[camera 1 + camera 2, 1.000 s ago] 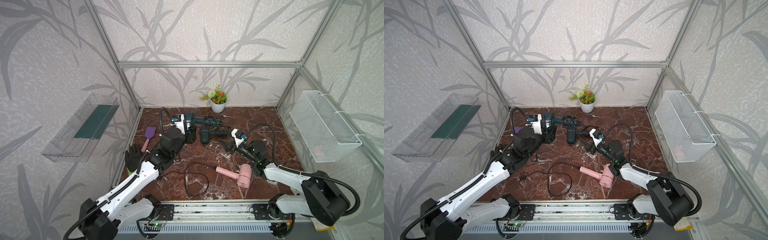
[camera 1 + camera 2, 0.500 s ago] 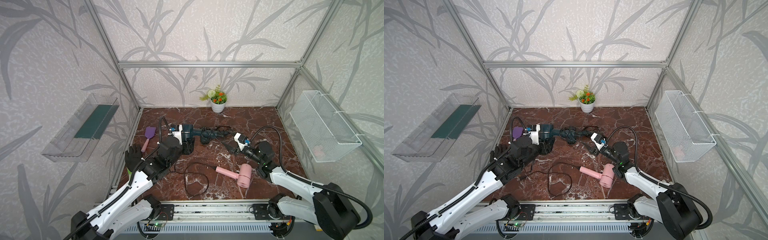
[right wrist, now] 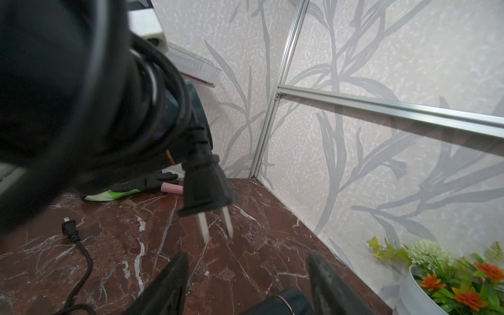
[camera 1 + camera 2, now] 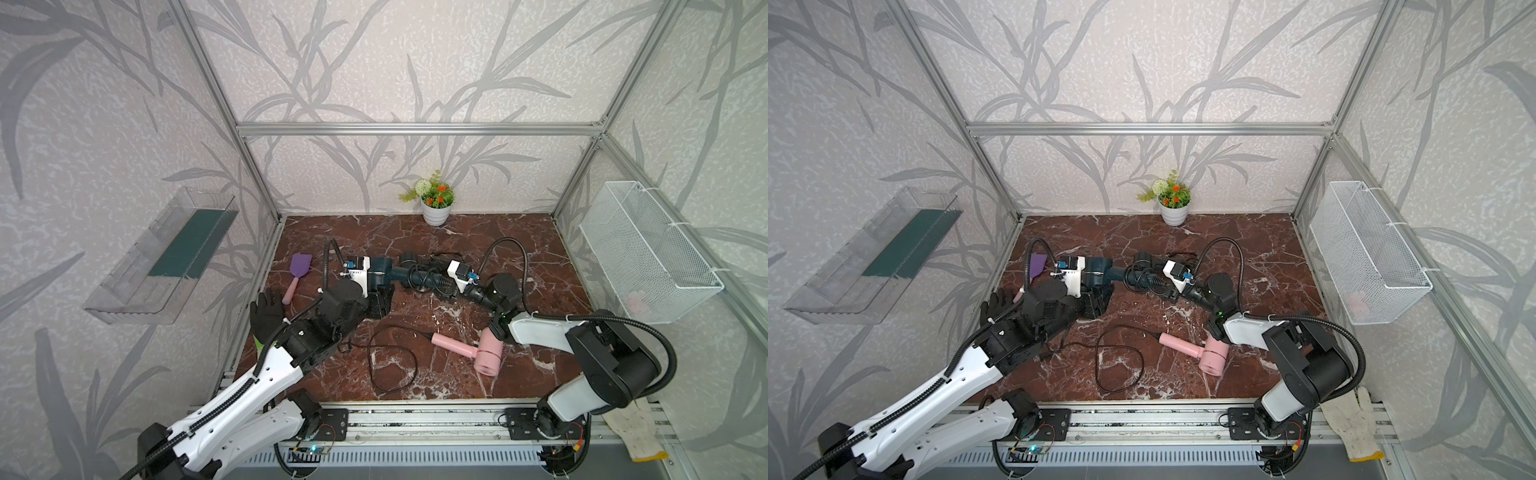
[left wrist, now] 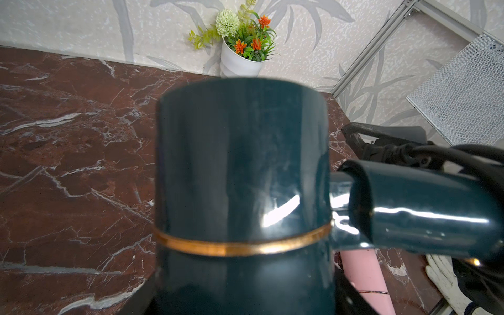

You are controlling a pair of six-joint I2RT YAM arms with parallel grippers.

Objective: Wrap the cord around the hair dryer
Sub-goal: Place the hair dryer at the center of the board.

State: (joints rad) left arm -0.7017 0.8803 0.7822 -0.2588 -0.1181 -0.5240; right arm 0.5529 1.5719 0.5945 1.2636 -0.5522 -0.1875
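Observation:
A dark teal hair dryer (image 4: 380,269) with a gold ring (image 5: 240,246) hangs just above the marble floor in both top views. My left gripper (image 4: 380,291) is shut on its barrel (image 5: 240,163), which fills the left wrist view. The handle (image 5: 425,218) points toward my right arm. The black cord (image 4: 424,277) is wound around the handle's far end (image 3: 152,81), and its plug (image 3: 204,185) dangles free. My right gripper (image 3: 248,256) is open at that end (image 4: 435,283), with a bit of another teal dryer, lying on the table, low between its fingers (image 3: 174,275).
A pink hair dryer (image 4: 486,353) lies at the front with its loose black cord (image 4: 390,361) looped beside it. A purple brush (image 4: 300,266) and black glove (image 4: 266,311) lie at the left. A potted plant (image 4: 435,208) stands at the back wall, and a wire basket (image 4: 640,257) hangs at the right.
My left arm drew back toward the front left, carrying the teal dryer, whose handle now points right. My right gripper moved in to the corded end of the handle, still open.

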